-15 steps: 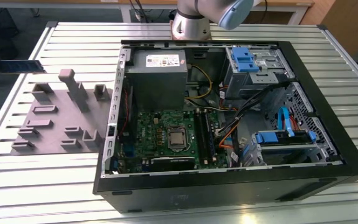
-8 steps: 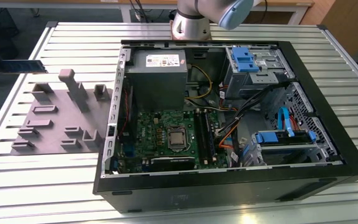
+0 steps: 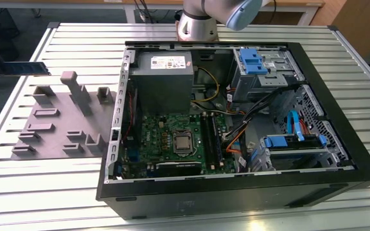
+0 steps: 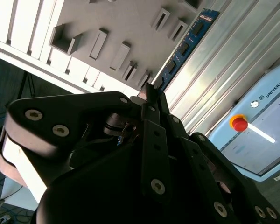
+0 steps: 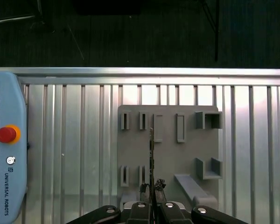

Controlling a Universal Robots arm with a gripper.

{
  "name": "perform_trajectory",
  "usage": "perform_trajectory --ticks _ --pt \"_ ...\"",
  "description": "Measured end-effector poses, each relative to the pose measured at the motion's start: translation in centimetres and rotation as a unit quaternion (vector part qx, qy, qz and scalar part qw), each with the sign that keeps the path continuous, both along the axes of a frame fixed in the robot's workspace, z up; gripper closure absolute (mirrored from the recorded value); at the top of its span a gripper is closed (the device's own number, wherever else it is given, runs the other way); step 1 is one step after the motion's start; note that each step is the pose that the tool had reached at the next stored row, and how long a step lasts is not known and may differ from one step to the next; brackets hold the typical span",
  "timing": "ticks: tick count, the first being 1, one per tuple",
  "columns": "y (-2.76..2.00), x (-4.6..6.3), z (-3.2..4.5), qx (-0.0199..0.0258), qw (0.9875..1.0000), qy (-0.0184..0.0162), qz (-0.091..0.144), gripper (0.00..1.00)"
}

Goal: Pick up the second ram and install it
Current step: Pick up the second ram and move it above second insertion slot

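**Bench:** Claw status?

**Operator:** From my console the black metal claw is clamped on the second ram, a long, flat blue circuit-board stick carrying dark chips. In the first wrist view I see it edge-on, a thin dark line. The second wrist view shows its blue face running out from the fingertips.

**Bench:** Where is it?

**Operator:** In the air at the exterior view's left, over the matte grey plastic fixture with its blocky upright pegs and slotted holders. I judge it clear of them. It is well apart from the open black steel tower case.

**Bench:** Progress?

**Operator:** The pick looks done and the install is not. The green motherboard lies flat inside the case, and its long dark memory slots run beside the square metal processor. I cannot tell which of them are filled.

**Bench:** Surroundings?

**Operator:** A ribbed, shiny aluminium table and a smooth pale-blue pendant with a red button.
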State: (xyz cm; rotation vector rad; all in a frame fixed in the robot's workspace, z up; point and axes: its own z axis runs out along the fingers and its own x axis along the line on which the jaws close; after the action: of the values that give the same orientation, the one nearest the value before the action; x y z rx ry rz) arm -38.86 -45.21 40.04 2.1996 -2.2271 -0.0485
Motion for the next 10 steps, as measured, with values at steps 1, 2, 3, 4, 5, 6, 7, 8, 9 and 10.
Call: perform_trajectory --ticks 1,2,3,4,5,6,7,8,9,10 --pt "0.0 0.03 0.0 0.0 1.0 0.0 0.0 0.86" --pt "0.0 0.07 0.0 0.0 1.0 0.0 0.0 0.86" --pt "0.0 0.1 -0.01 0.0 1.0 0.0 0.0 0.86" --pt "0.0 0.14 0.0 0.0 1.0 0.0 0.0 0.86" --pt "0.0 0.19 0.0 0.0 1.0 0.0 0.0 0.86" --pt "0.0 0.24 0.0 0.0 1.0 0.0 0.0 0.86" --pt "0.0 0.29 0.0 0.0 1.0 0.0 0.0 0.86" --pt "0.0 0.34 0.0 0.0 1.0 0.0 0.0 0.86" --pt "0.0 0.38 0.0 0.0 1.0 0.0 0.0 0.86" --pt "0.0 0.42 0.0 0.0 1.0 0.0 0.0 0.86"
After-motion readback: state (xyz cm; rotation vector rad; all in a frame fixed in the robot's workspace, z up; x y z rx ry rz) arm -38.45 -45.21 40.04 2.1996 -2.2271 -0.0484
